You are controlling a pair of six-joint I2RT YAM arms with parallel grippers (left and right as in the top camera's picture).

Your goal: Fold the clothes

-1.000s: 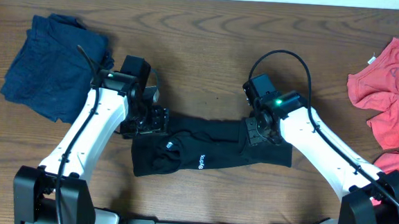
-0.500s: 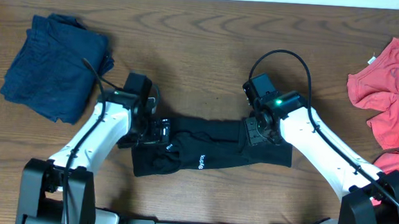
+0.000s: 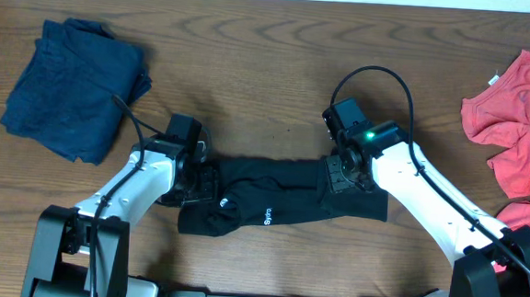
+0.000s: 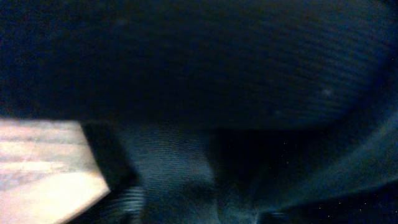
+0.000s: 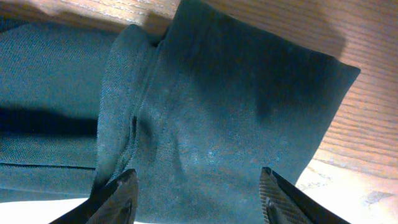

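The black shirt (image 3: 280,197) is lying in the middle of the counter (image 3: 270,66). The right gripper (image 5: 198,202) is spread wide on its right end. The left gripper (image 3: 206,183) is hiding in the cloth at the left end, so I cannot tell its grip. It should be folding slowly and flat.

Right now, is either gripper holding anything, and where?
Right gripper is open over the right end of the black shirt, gripping nothing. Left gripper sits at its left end; hold cannot be told.
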